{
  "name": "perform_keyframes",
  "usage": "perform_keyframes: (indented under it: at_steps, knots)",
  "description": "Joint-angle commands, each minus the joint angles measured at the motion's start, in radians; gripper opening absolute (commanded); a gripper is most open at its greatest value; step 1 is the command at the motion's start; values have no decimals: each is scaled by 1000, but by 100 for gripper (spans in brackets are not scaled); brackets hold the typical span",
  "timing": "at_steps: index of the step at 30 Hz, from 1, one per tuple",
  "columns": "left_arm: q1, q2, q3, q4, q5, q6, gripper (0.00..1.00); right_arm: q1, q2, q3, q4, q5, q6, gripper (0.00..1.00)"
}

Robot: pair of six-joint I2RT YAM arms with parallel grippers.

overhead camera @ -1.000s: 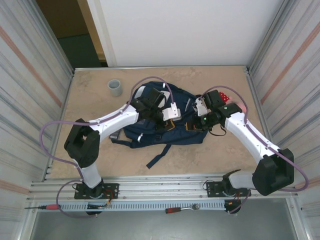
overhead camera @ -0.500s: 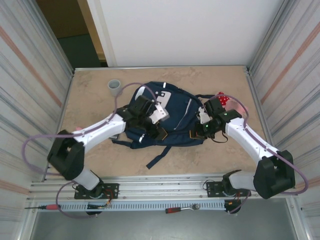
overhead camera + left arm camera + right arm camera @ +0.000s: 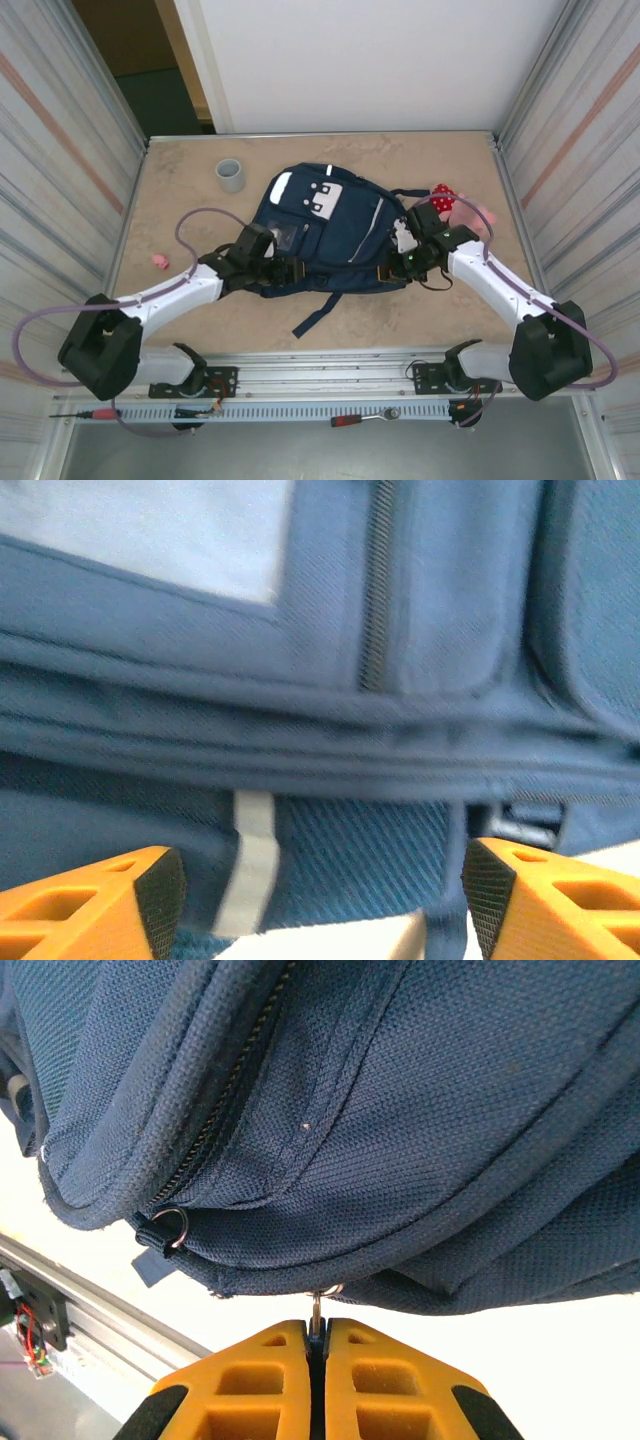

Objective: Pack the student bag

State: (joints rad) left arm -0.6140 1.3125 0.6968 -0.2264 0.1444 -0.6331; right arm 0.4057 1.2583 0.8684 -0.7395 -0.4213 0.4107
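At nine o'clock a small pink thing (image 3: pixel 160 261) is too tiny to name. The left pincer (image 3: pixel 322 898) stands spread at the seven o'clock edge of the student bag (image 3: pixel 330 235); contact is unclear. The bag is navy with white patches (image 3: pixel 300 190) and lies mid-worktop (image 3: pixel 420 320). The right pincer (image 3: pixel 316 1338) pinches a zipper pull (image 3: pixel 316 1308) at four o'clock. At two o'clock a red spotted thing (image 3: pixel 443 198) is partly hidden.

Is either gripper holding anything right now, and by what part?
The right gripper pinches a small metal zipper pull at the edge of the student bag. The left gripper is open at the bag, holding nothing.
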Motion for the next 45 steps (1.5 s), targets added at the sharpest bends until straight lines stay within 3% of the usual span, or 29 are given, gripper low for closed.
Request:
perform_keyframes:
  at_steps: [1,8,16,21,25,29,35,42,45]
  knots:
    - [55,59,10,129,-39,-45,76,20,-34,-26,2,-4,31,0]
    - [159,253,174,235,15,63,77,136,-29,-34,108,58,129,0]
    - [209,469,452,255,81,116,78,226,66,10,220,87,185,0]
    - [211,443,510,192,83,88,79,237,126,35,330,105,225,0]
    - [178,312,388,161,119,-111,78,261,151,60,330,129,219,0]
    - [75,222,261,156,130,-343,77,272,160,74,316,144,209,0]
    - [-55,216,118,387,114,-707,70,284,162,73,300,152,203,0]
    - [-108,363,126,615,162,-845,59,292,145,67,287,155,190,0]
    - [-118,391,134,657,158,-856,44,294,136,63,276,161,185,0]
